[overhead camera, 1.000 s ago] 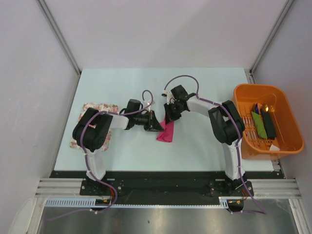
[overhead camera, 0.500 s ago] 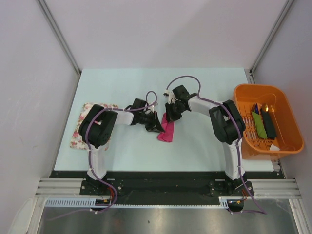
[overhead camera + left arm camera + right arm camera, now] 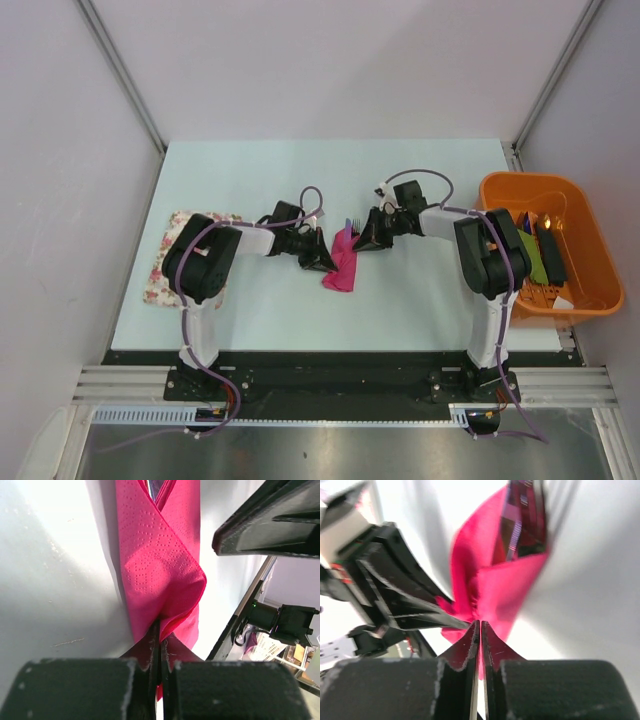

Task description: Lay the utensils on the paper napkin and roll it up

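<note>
Top view, with both wrist views. The paper napkin is shown near the middle of the desk, folded into a narrow magenta bundle. The utensils are wrapped inside it, and only their far ends, one of them purple, are seen projecting from its far, open end. In the right wrist view the glossy shafts of the utensils are seen within the fold.

The left pincer is closed, and a lower fold of the napkin is clamped between its fingertips. The right pincer is drawn together to a thin slit, with its tips at the napkin's edge. Whether any paper is caught there cannot be told. The two pincers are set on opposite sides of the bundle.

An orange tub is placed at the desk's right edge. A green item and a black item are held in it among smaller pieces too small to identify. A floral mat is laid at the left edge, partly hidden by the left arm.
</note>
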